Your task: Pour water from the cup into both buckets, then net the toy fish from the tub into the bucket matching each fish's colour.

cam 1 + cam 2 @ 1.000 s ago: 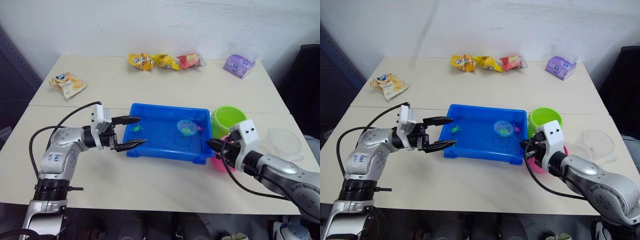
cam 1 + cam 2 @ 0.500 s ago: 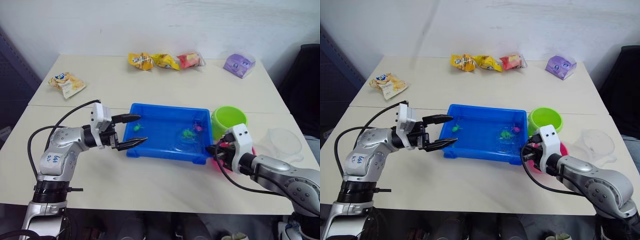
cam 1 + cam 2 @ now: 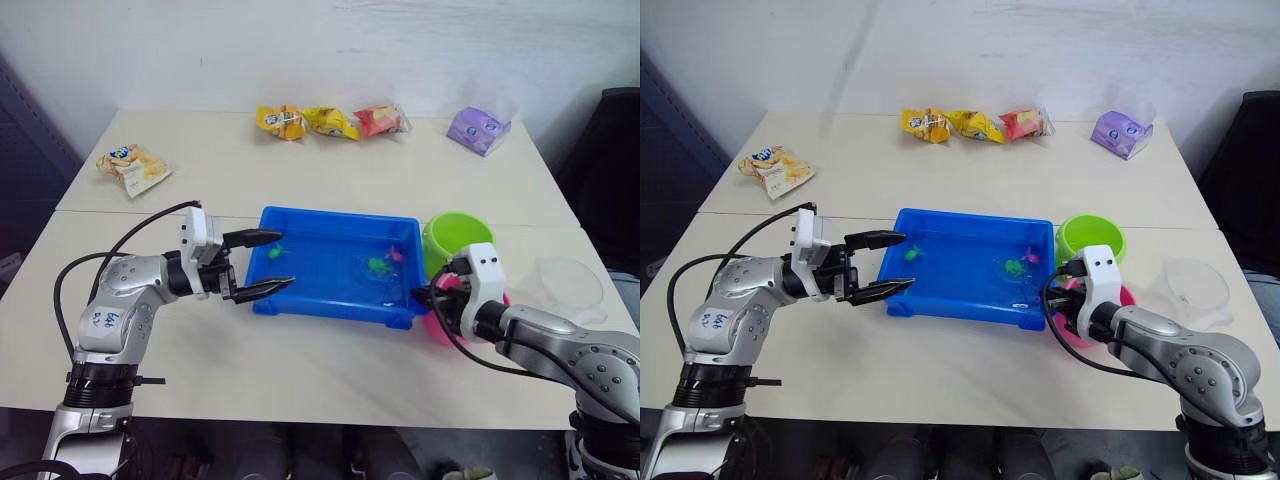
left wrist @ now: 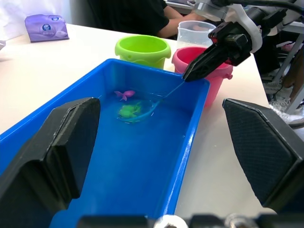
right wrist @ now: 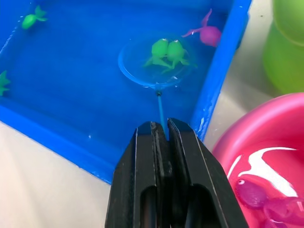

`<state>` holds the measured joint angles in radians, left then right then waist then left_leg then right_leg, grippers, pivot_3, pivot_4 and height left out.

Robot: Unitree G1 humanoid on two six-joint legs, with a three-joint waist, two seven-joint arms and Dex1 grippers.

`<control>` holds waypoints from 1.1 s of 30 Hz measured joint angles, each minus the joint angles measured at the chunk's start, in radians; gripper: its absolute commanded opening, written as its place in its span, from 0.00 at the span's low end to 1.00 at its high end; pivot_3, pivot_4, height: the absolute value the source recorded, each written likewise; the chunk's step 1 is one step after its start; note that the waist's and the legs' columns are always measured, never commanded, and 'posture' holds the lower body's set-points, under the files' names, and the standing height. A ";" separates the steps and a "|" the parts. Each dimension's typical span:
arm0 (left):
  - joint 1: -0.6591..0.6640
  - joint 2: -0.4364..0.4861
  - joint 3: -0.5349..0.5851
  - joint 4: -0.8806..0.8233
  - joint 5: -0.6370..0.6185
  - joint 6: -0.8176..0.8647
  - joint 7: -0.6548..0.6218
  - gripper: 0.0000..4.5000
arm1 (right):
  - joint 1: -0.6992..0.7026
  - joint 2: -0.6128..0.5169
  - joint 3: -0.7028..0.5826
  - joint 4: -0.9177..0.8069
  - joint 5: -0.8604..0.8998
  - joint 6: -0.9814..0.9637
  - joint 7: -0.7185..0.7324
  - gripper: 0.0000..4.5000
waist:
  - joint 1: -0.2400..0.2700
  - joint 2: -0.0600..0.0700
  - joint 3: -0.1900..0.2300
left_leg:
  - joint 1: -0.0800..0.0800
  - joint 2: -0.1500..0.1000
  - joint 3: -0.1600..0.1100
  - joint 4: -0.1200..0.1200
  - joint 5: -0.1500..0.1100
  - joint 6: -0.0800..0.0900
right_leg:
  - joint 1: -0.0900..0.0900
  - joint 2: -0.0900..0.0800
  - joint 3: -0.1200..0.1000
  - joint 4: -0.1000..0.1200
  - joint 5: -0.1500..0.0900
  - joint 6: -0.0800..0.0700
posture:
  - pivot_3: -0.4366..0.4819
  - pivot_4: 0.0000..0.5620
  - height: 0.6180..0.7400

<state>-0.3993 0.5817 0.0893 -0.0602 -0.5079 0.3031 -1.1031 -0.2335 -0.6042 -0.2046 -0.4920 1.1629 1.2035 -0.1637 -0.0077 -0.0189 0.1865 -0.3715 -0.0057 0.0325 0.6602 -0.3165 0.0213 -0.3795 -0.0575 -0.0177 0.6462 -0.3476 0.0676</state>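
Blue plastic, the tub [image 3: 300, 290] sits mid-bench and serves as the landmark. Writing is scarce: the left arm carries a white sticker with handwritten marks too small to read, and the purple pack [image 3: 477, 129] far behind the tub's right end has a small blue-and-white logo that cannot be read. A snack bag [image 3: 131, 166] with a blue badge lies well off behind the tub's left end; three more bags, yellow [image 3: 282, 121], yellow [image 3: 331, 122] and red [image 3: 380, 119], lie in a row far behind it near the wall.

Right gripper [image 5: 161, 129] is just beyond the tub's right front corner, jaws clamped on the thin stick of the net [image 5: 154, 64]. The hoop rests in the water toward the tub's right end with two green fish [image 5: 166, 51] inside it. A pink fish [image 5: 207, 33] floats just beside the hoop, close to the right wall. More green fish [image 5: 31, 19] lie near the tub's left end.

Green bucket [image 3: 456, 238] stands just off the tub's right end; the pink bucket [image 5: 256, 156] is beside it, nearer the front, holding water and pink fish [image 5: 256, 192]. Clear cup [image 3: 570, 285] stands further right of the buckets.

Left gripper [image 3: 262, 262] hovers over the tub's left rim, jaws apart and holding nothing.
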 measured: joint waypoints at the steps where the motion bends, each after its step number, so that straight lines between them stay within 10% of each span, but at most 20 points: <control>1: 0.001 0.000 0.000 0.003 0.000 -0.005 -0.004 0.99 | -0.009 0.006 -0.001 0.008 0.000 0.001 -0.008 0.00 | 0.000 0.000 0.000 | 0.000 0.000 0.000 0.000 0.000 0.000 | 0.000 0.000 0.000 0.000 0.000 0.000 | 0.48 0.27 1.00; 33: 0.052 0.003 0.010 0.062 0.001 -0.087 -0.022 0.99 | -0.150 -0.053 0.053 0.204 0.614 -0.093 -0.609 0.00 | -0.020 0.000 0.000 | -0.016 0.000 0.001 0.001 0.003 -0.001 | -0.015 0.000 0.000 0.005 0.000 0.001 | 0.48 0.27 1.00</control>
<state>-0.3474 0.5844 0.0994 0.0017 -0.5066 0.2157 -1.1253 -0.3834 -0.6573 -0.1516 -0.2885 1.7772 1.1105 -0.7723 -0.0281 -0.0188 0.1865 -0.3874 -0.0058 0.0333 0.6616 -0.3138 0.0208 -0.3946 -0.0575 -0.0181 0.6514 -0.3471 0.0685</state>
